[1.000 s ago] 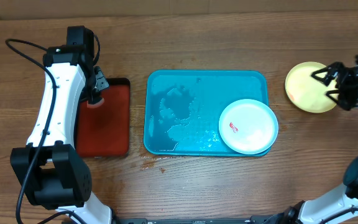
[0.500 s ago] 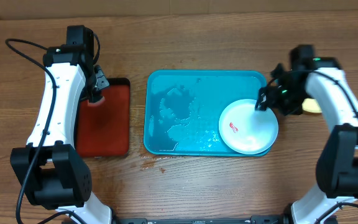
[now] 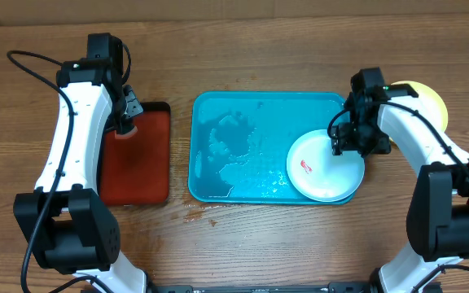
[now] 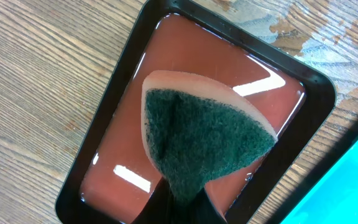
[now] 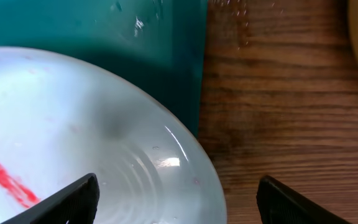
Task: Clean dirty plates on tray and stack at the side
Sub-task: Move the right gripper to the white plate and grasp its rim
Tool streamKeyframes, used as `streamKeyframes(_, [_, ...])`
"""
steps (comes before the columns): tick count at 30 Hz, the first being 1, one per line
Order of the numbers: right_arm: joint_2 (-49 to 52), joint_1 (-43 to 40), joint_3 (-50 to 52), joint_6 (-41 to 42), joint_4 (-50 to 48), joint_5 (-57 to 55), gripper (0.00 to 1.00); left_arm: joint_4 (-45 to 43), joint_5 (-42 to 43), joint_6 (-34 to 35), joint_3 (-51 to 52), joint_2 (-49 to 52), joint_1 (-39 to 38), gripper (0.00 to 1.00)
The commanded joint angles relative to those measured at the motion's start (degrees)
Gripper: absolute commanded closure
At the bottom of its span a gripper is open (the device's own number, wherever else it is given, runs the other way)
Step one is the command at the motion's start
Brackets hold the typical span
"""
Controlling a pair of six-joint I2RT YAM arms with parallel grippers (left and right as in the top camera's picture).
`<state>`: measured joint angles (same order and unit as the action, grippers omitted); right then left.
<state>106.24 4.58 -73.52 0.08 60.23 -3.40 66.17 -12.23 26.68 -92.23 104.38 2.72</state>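
**A:** Asking about progress on the cleaning.

**B:** Judging it well past halfway. Seeing only one piece on the tray (image 3: 243, 114): a blue-white plate (image 3: 320, 171), lying in the tray's right near corner and carrying a red smear (image 3: 305, 167) left of its centre. Noticing a pale yellow plate (image 3: 431, 96) off the tray, toward the right edge of the table (image 3: 300, 252), partly hidden behind the arm (image 3: 414, 130). Not managing to tell a single plate from a stack of two there.

**A:** Wondering about the claws.

**B:** Finding the right gripper (image 5: 178, 180) hanging over the blue-white plate's right rim, fingers apart, one above the plate and one above the bare table beyond it, clamping nothing. Finding the left gripper (image 4: 178, 200) pinched together on a sponge (image 4: 204, 137), green scouring face toward the wrist camera, above the red tray (image 3: 141, 175) near the table's left edge.

**A:** Asking about the remainder.

**B:** Guessing only: wiping off the smear, then moving this last plate over to the yellow one.
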Motion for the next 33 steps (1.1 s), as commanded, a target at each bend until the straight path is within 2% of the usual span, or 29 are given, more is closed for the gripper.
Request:
streamKeyframes(1, [-0.66,-0.09,2.23,0.61,-0.94,-0.81,0.18,-0.04,0.22,0.55,0.26,0.33,-0.15,0.96])
streamKeyframes(3, [-0.66,-0.09,2.56,0.61,-1.18,-0.79,0.21,-0.04,0.22,0.55,0.26,0.33,-0.15,0.96])
streamKeyframes(6, [-0.66,-0.09,2.58,0.61,-1.42,-0.83,0.42,-0.04,0.22,0.55,0.26,0.33,-0.11,0.96])
streamKeyframes(7, [-0.66,-0.09,2.58,0.61,-1.51,-0.81,0.52,-0.04,0.22,0.55,0.26,0.33,-0.11,0.96])
streamKeyframes(10, [-0.66,-0.09,2.56,0.61,-1.92,-0.81,0.66,-0.04,0.22,0.55,0.26,0.33,-0.13,0.96])
streamKeyframes(13, [-0.68,-0.09,2.12,0.61,-1.62,0.20,0.85,-0.07,0.22,0.55,0.26,0.33,-0.13,0.96])
streamKeyframes(16, [-0.68,-0.09,1.09,0.63,-1.16,5.20,0.96,-0.15,0.22,0.55,0.26,0.33,-0.11,0.96])
streamKeyframes(22, [-0.68,0.24,0.02,0.63,-2.40,17.03,0.96,-0.22,0.22,0.55,0.26,0.33,-0.13,0.96])
streamKeyframes(23, [-0.68,0.42,0.02,0.61,-2.58,16.52,0.86,-0.20,0.22,0.55,0.26,0.33,-0.11,0.96])
streamKeyframes(24, [-0.68,0.55,0.02,0.63,-2.73,14.71,0.70,-0.20,0.22,0.55,0.26,0.33,-0.11,0.96])
streamKeyframes(25, [-0.68,0.57,0.04,0.61,-2.80,12.72,0.65,-0.20,0.22,0.55,0.26,0.33,-0.11,0.96])
streamKeyframes(27, [-0.68,0.55,0.04,0.59,-3.19,6.27,0.50,-0.15,0.22,0.50,0.26,0.33,-0.11,0.96])
streamKeyframes(30, [-0.68,0.50,0.26,-0.87,-4.74,1.77,0.49,-0.17,0.22,0.35,0.26,0.33,-0.11,0.96])
streamKeyframes(33, [-0.63,0.50,1.01,-4.70,-8.00,3.13,0.50,-0.24,0.22,0.35,0.26,0.33,-0.11,0.96])
